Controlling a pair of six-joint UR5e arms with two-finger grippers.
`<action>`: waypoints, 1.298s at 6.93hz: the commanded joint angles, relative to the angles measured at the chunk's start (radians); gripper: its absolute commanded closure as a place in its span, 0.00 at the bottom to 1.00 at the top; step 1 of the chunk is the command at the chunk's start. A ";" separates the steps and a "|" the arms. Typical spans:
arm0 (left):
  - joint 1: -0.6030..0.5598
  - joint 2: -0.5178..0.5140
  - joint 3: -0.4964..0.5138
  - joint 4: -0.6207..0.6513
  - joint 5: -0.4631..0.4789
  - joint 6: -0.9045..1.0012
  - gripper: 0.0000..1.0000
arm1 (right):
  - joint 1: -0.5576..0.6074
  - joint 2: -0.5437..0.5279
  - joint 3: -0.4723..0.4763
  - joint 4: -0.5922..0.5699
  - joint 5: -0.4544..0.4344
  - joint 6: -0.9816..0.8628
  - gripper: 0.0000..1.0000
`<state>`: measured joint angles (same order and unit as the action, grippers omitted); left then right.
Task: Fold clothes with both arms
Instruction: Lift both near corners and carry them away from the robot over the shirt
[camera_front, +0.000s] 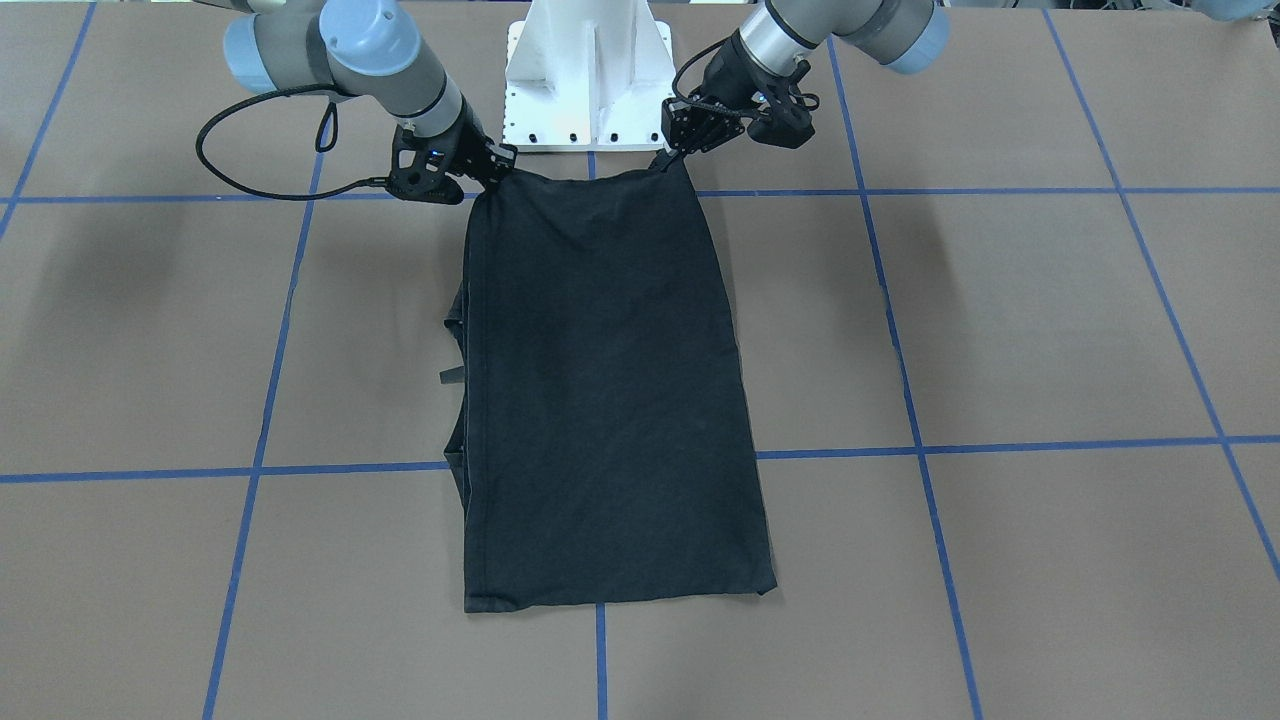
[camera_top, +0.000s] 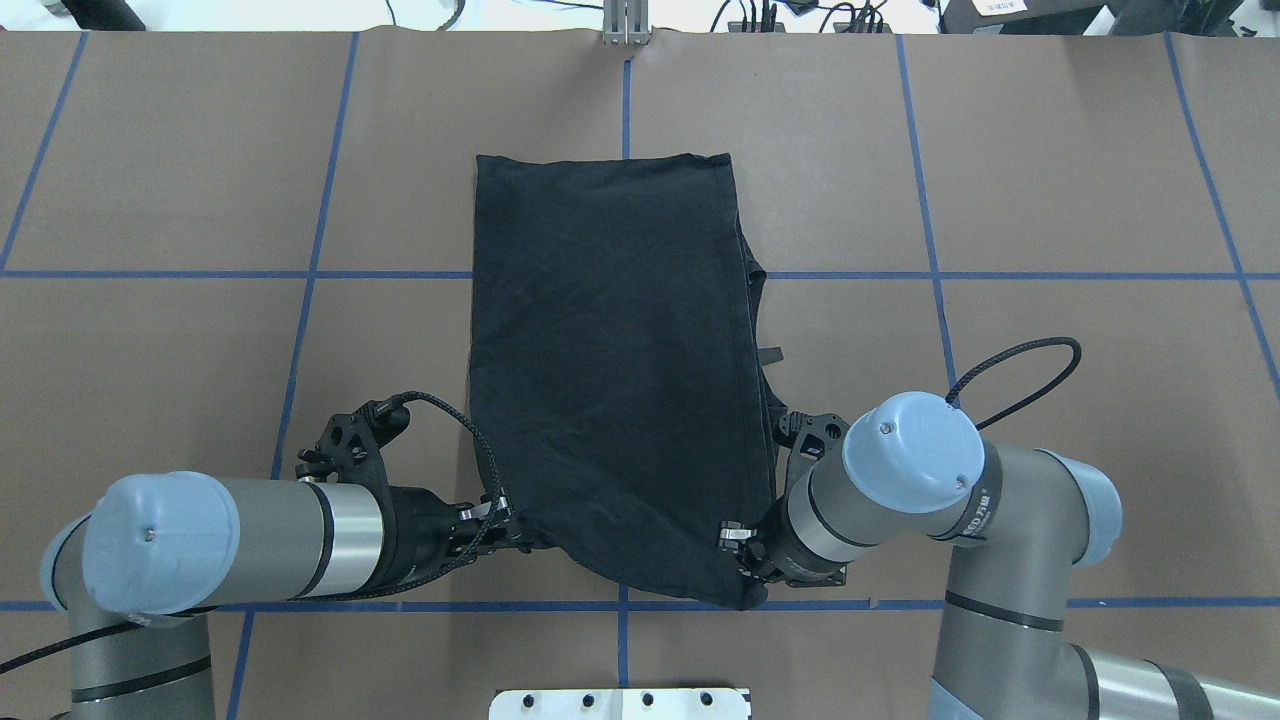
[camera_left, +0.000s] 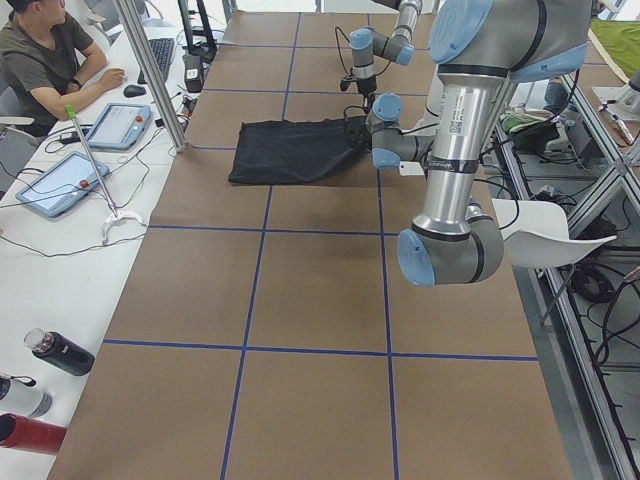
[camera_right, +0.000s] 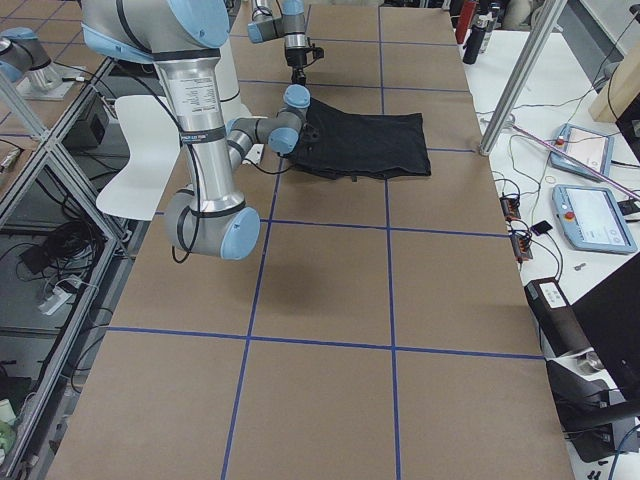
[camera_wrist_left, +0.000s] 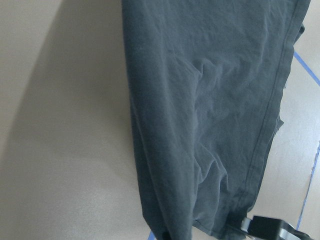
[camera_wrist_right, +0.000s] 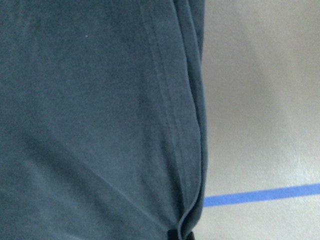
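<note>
I've got L fingers (camera_front: 675, 150) clamped on one near corner of the T-shirt (camera_front: 600, 400) and R fingers (camera_front: 497, 163) clamped on the other. That edge is up off the surface (camera_front: 1000, 320) and sags a bit btwn them. From the fingers the shirt runs away from the robot as a long folded strip, plain black side up, far hem flat w/ both corners down. The edge leading out from L fingers is one clean straight line. The edge from R fingers is stacked layers, w/ a sleeve bulge and small tab poking outboard. White pedestal base (camera_front: 590, 80) sits just behind, btwn the fingers. Outboard of each set, the brown surface w/ blue tape lines (camera_front: 905, 400) goes on well past the shirt.
</note>
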<state>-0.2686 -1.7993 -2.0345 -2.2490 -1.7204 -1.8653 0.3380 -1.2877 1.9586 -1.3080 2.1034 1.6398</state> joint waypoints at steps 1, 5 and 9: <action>0.047 0.046 -0.009 0.003 -0.007 0.000 1.00 | 0.001 -0.036 0.046 0.001 0.119 0.001 1.00; 0.118 0.057 -0.056 0.005 -0.040 0.000 1.00 | -0.008 -0.041 0.066 0.001 0.136 0.008 1.00; -0.074 0.005 -0.063 0.032 -0.108 0.021 1.00 | 0.304 -0.021 0.043 -0.002 0.289 -0.043 1.00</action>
<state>-0.2540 -1.7683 -2.1130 -2.2248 -1.8005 -1.8518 0.5376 -1.3157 2.0122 -1.3083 2.3396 1.6214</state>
